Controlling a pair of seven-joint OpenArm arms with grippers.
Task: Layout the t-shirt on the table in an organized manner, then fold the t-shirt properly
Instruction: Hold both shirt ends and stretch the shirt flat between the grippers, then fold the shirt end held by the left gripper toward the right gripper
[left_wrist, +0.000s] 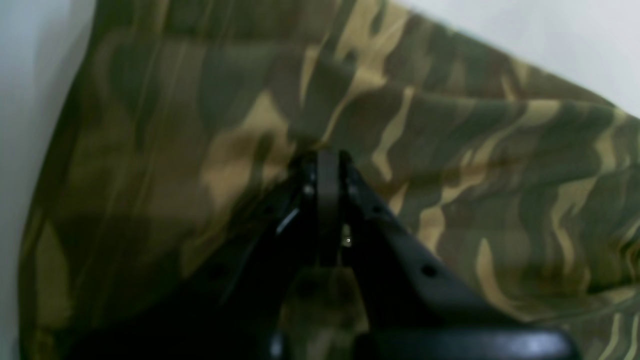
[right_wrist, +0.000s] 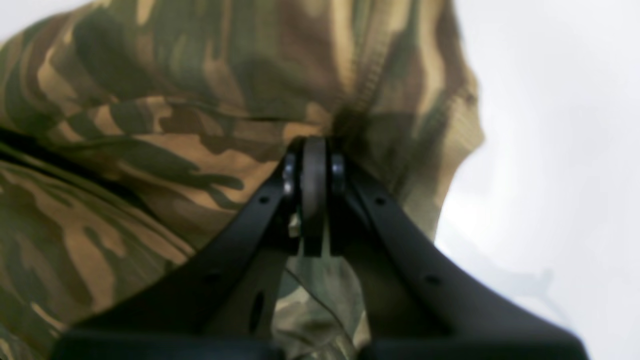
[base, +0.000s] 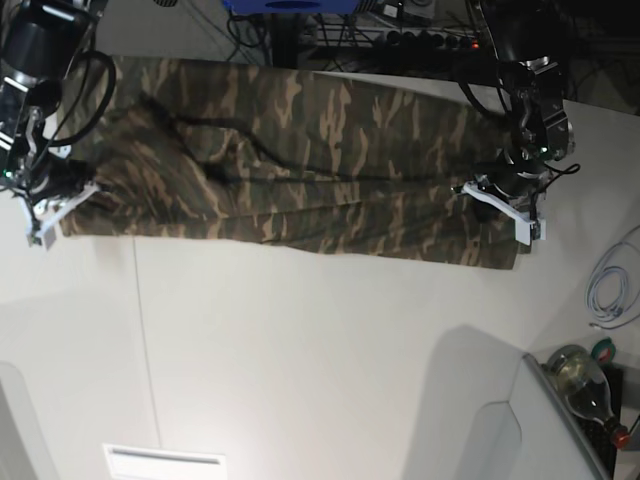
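Note:
The camouflage t-shirt (base: 300, 170) lies stretched in a long band across the far part of the white table (base: 300, 350). At the band's right end in the base view, my left gripper (base: 497, 193) is shut on the t-shirt's edge. The left wrist view shows the left gripper (left_wrist: 327, 156) pinching a fold of the t-shirt (left_wrist: 450, 165), jaws together. At the band's left end, my right gripper (base: 58, 193) is shut on the cloth. Close up, the right gripper (right_wrist: 314, 144) grips the t-shirt (right_wrist: 150, 165) near a ribbed hem.
A thin dark seam (base: 146, 340) runs down the table. Grey cables (base: 612, 290) lie at the right edge, with a bottle (base: 582, 385) and a grey panel (base: 500, 430) at the bottom right. Cables and equipment (base: 400, 40) line the far edge.

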